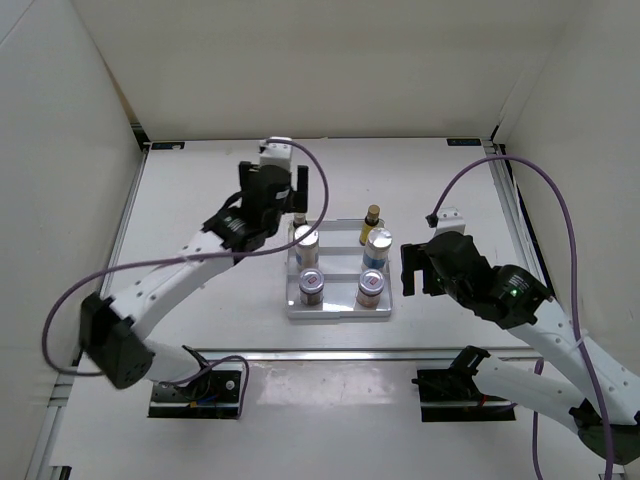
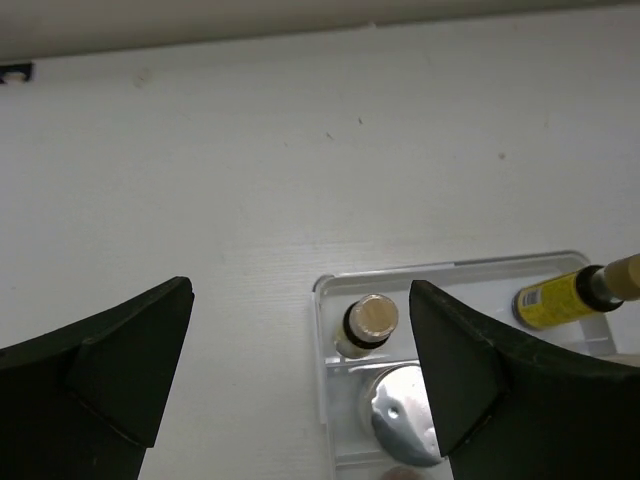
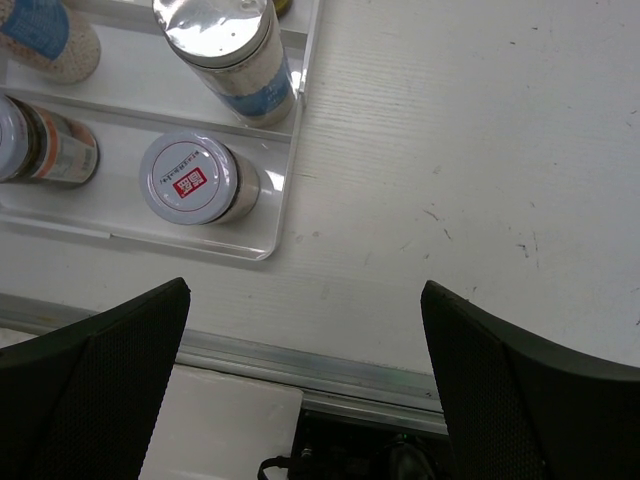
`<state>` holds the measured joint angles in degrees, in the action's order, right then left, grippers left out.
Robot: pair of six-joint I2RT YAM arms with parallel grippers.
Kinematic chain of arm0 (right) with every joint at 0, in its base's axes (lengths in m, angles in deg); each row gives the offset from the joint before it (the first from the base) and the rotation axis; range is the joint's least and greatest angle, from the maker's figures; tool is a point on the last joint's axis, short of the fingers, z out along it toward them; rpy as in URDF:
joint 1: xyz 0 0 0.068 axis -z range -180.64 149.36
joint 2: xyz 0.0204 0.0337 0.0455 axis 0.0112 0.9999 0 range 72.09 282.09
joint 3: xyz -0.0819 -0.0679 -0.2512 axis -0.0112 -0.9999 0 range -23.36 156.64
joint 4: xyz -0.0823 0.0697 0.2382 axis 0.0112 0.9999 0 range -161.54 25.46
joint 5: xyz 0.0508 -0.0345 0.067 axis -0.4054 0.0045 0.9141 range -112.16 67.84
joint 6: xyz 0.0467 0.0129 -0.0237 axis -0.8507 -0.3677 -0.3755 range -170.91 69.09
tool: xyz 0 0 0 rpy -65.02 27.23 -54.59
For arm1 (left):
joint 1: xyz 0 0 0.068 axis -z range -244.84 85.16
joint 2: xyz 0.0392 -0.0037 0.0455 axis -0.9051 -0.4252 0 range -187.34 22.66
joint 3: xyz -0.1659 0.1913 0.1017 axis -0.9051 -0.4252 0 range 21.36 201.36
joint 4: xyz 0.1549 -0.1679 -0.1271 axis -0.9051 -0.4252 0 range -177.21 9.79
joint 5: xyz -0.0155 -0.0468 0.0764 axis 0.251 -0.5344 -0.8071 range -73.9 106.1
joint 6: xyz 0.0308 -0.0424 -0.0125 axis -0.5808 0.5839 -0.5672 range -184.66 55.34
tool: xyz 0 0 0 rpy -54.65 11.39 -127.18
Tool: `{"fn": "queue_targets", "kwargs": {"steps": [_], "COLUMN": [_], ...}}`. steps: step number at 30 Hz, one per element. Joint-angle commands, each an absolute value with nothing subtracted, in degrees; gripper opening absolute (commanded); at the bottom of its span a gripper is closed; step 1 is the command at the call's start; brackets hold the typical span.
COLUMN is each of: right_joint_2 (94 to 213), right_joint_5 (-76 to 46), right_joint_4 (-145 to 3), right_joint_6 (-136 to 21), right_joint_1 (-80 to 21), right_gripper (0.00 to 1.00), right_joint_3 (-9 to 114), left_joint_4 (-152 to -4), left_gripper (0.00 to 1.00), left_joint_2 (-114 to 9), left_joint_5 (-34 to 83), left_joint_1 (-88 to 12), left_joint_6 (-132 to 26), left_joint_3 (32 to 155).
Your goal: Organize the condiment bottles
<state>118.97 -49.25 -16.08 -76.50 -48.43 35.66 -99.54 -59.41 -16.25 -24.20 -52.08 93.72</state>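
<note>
My left gripper (image 2: 300, 320) hangs wide and empty over a gold-capped bottle (image 2: 368, 322) in the tray (image 1: 338, 315), my right gripper (image 3: 305, 300) open alongside; sorting looks finished, so next: lift clear.

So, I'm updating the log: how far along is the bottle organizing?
Nearly done: the tray holds short jars in front, white cylinders mid-row, yellow bottles at back. Nothing in hand: left gripper and right gripper both open, empty. Left: backing the arms away, probably.

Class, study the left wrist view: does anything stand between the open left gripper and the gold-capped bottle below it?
Nothing visible does. The bottle stands uncovered in a corner of the tray, below the left gripper.
</note>
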Motion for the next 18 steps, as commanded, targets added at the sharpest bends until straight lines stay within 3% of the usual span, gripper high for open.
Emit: {"fn": "queue_targets", "kwargs": {"steps": [1,13,18], "right_joint_2": [119.1,125.5,126.8], "right_joint_5": [-51.3,-58.9,-59.4], "right_joint_4": [-15.9,-11.4,-11.4], "right_joint_6": [-78.3,-83.6,-83.6], "right_joint_1": [-48.6,-48.6,-48.6], "right_gripper": [1.0,1.0,1.0], "right_joint_3": [35.3,37.5,37.5], "left_joint_4": [-97.2,-89.1,-77.1], "left_gripper": [1.0,1.0,1.0], "left_joint_2": [-46.6,-7.8,-1.4], "left_joint_5": [-25.4,-33.6,-31.7], "left_joint_1": [-24.1,-29.1,-29.1], "left_joint_6": [-56.8,-63.3,-73.2], "left_joint_3": [91.3,54.5,47.4]}}
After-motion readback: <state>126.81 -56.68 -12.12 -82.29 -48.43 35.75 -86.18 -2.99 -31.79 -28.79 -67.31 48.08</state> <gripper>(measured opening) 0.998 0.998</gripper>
